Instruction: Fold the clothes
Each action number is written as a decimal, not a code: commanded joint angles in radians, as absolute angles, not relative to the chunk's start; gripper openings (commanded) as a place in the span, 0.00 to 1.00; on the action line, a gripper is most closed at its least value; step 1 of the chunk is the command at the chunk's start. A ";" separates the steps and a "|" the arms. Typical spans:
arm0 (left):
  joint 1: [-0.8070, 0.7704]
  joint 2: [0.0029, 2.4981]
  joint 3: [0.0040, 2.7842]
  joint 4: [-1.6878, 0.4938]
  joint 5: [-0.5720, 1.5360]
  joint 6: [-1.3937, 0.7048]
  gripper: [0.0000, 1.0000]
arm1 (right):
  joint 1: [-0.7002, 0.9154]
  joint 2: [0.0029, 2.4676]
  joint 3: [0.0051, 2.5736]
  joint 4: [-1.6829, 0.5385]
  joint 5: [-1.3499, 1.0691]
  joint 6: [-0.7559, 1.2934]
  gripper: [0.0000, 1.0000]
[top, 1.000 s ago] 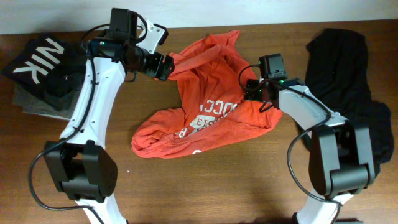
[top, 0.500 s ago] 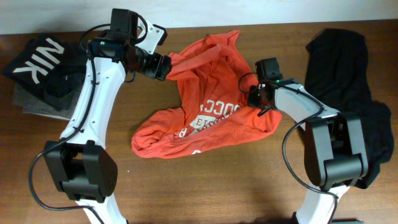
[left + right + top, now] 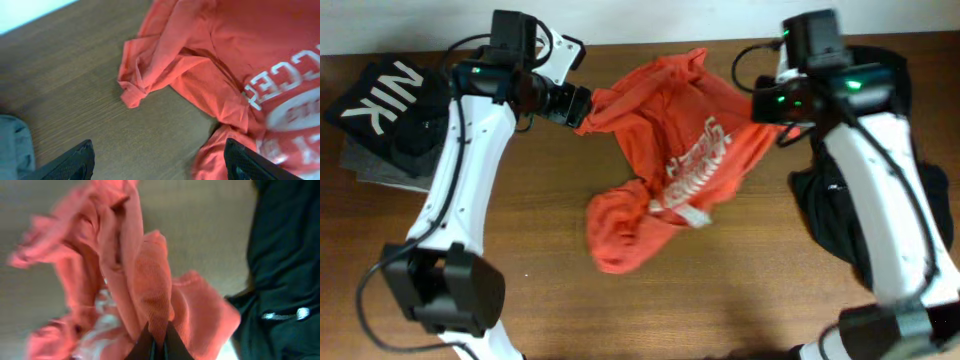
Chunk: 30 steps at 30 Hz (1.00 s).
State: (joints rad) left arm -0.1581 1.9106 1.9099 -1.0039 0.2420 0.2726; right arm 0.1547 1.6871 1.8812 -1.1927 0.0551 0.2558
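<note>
At the far left of the desk [image 3: 620, 310] lies a black top with big white letters [image 3: 388, 92]. A grey garment [image 3: 362, 165] peeks out from under it.

Next comes the left arm. It reaches over the back of the desk toward the middle. The left claw [image 3: 580, 104] is wide open and grips nothing. In the left wrist view its two dark fingers [image 3: 75, 161] stand far apart, with bare brown wood between them. A small rolled bit of red cloth lies just ahead of them. From above, the claw tip sits right at the left edge of the shirt. I cannot tell if it touches the cloth.

In the middle is the red-orange T-shirt [image 3: 685, 130]. It is crumpled and not folded. It runs at a slant across the desk. Its low end is bunched in a lump near the front, and its top end goes up to the right. The white lettering [image 3: 698, 165] on it is wrinkled.

The right claw [image 3: 768, 104] is clenched tight on the top right edge of the shirt. In the right wrist view the fingers [image 3: 150, 345] pinch a fold of red cloth, and the rest of the shirt hangs away from them.

At the far right is the black garment [image 3: 845, 215]. It lies in a loose heap under the right arm, just beside the shirt. A small white logo [image 3: 282, 315] shows on it.
</note>
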 commanded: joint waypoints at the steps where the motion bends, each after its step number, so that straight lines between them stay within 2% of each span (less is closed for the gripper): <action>1: -0.169 1.820 1.940 -1.036 0.241 0.274 0.82 | 0.157 1.678 1.940 -1.240 0.060 0.220 0.04; 6: -0.190 1.817 1.937 -1.085 0.247 0.275 0.81 | 0.157 1.678 1.943 -1.253 0.060 0.217 0.04; 13: -0.224 1.839 1.930 -1.047 0.248 0.311 0.82 | 0.155 1.678 1.943 -1.269 0.073 0.213 0.04; 19: -0.255 1.982 1.930 -0.964 0.246 0.488 0.83 | 0.125 1.678 1.943 -1.288 0.113 0.213 0.04; 23: -0.247 2.080 1.930 -0.917 0.235 0.511 0.83 | 0.078 1.678 1.942 -1.300 0.113 0.212 0.04; 26: -0.243 2.145 1.930 -0.877 0.235 0.509 0.83 | 0.044 1.678 1.940 -1.306 0.113 0.212 0.19; 28: -0.243 2.184 1.930 -0.841 0.234 0.483 0.82 | 0.025 1.680 1.940 -1.309 0.113 0.212 0.24; 30: -0.242 2.213 1.930 -0.804 0.219 0.457 0.82 | 0.010 1.683 1.940 -1.310 0.113 0.211 0.38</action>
State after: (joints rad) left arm -0.2474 2.1738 1.9263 -0.8444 0.2344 0.4747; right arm 0.0345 1.6768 1.9335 -1.3090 0.0921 0.2111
